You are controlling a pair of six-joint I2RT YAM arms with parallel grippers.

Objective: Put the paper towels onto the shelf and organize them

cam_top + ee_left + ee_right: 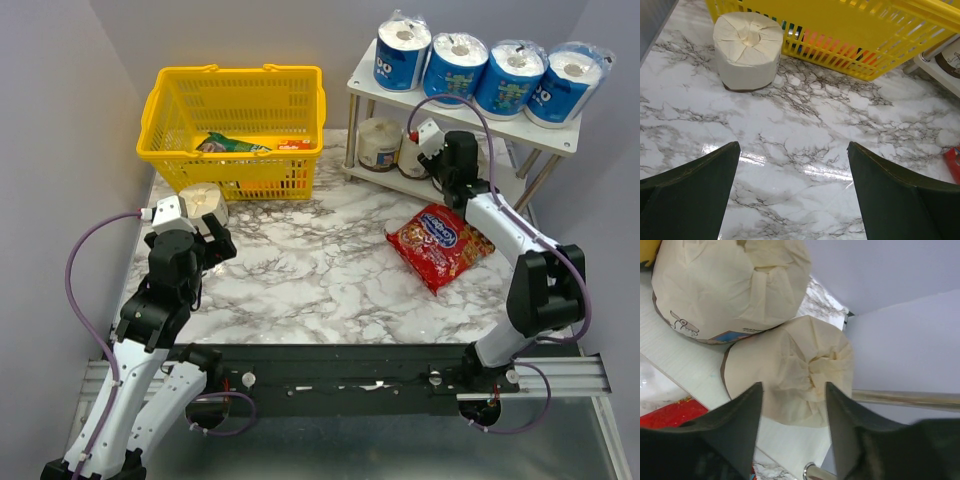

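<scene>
Marble table [320,280]; shelf [460,112] at 1 o'clock, blue rolls [490,72] lining its top tier. Right gripper [791,390] faces cream roll [800,360] on the lower tier, probably to fill that row; cannot tell if pinching. Left gripper [792,145], spread and empty, faces stray roll [746,50] at 10 o'clock, likely next.

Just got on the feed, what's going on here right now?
Four blue-wrapped rolls stand on the shelf's top tier. The right gripper, open, is at the lower tier in front of one cream roll, with a second cream roll beside it. The left gripper hangs open above the table, facing a third cream roll that stands by the yellow basket. A red snack bag lies on the table.
</scene>
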